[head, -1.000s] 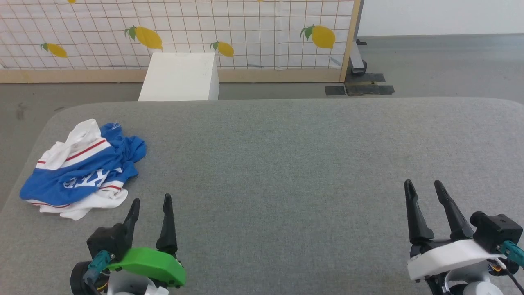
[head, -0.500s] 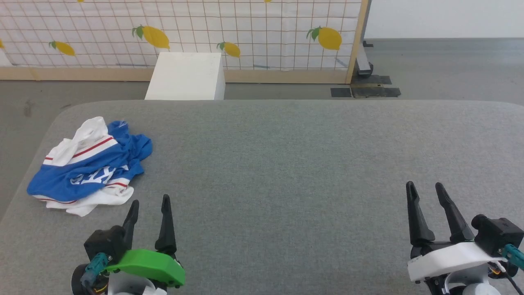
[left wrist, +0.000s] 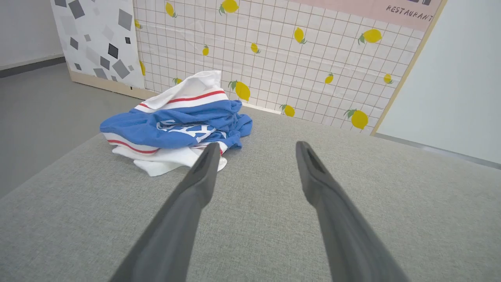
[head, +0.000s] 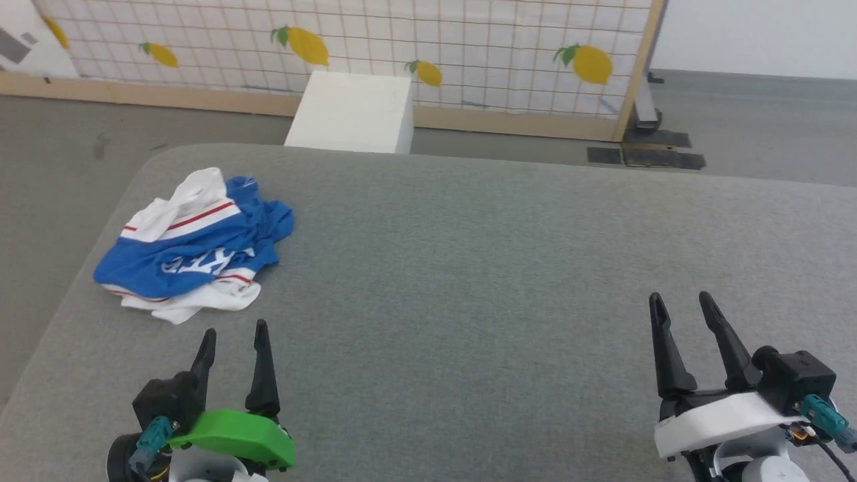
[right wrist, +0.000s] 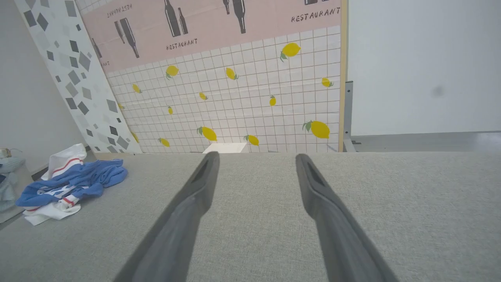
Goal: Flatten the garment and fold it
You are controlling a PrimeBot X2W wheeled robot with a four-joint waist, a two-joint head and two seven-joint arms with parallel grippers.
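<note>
Head cam is giving me most of the grey padded table [head: 469,268] from above, plus the white box [head: 351,110] sitting on the floor past its far edge. That's where I'm seeing a strip of bare grey between my left pincer [head: 234,328] and the garment [head: 194,244]. In the left wrist cam my own fingertip is overlapping the white hem, so the gap is hard to judge there. That cam is showing the folds side-on though, and the speckled panel [left wrist: 94,39] standing behind the heap. The right wrist cam is picking up the pink restaurant banner with bottles [right wrist: 219,23] above the lemon tiles, and some pale cloth [right wrist: 8,176] at its left edge that I can't make out.

The shirt is lying crumpled near the table's left edge, close to my left pincer at roughly 11 o'clock from it in the head cam. From my right pincer [head: 679,296] it's sitting well apart, around 9 to 10 o'clock.

The heap's long axis is running about 8 to 2 o'clock in the head cam. A white sleeve with a red stripe is poking up at the far end, white fabric is spilling out at the near edge, and the white lettering is facing up along that axis.

I'm keeping both pincers spread wide, gripping nothing, fingers pointing toward 12.
</note>
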